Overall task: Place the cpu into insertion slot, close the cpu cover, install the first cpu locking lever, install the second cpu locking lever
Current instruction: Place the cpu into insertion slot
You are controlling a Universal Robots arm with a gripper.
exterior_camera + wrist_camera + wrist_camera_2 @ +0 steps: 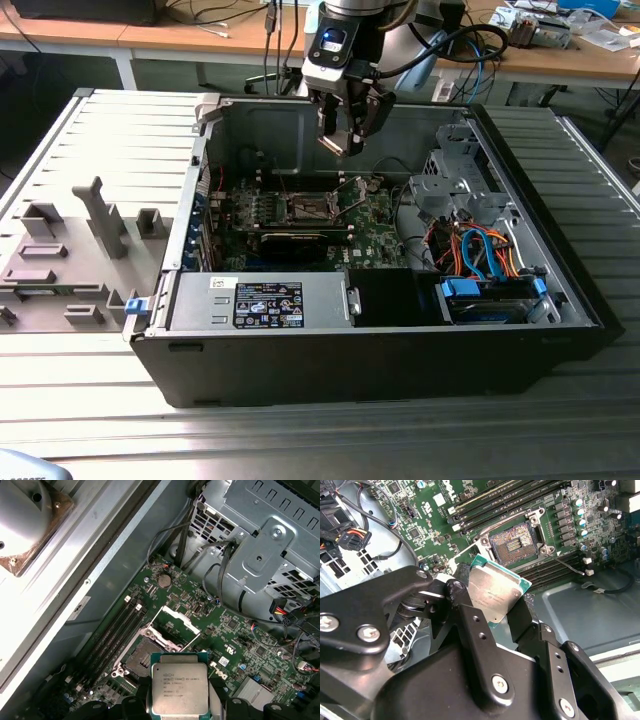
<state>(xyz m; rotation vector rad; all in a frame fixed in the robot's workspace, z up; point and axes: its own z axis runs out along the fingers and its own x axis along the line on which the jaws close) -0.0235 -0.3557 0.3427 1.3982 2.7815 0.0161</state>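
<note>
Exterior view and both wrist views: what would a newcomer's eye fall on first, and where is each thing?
The silver-topped cpu, clamped in the jaws of the gripper, hangs above the green motherboard inside the open computer case. Close by on the board, the insertion slot lies bare with its dark centre exposed. In the first wrist view the cpu cover stands swung up beside it.

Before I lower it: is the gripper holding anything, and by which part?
Yes: the gripper holds the cpu, pinched at two opposite edges, its metal top exposed.
</note>
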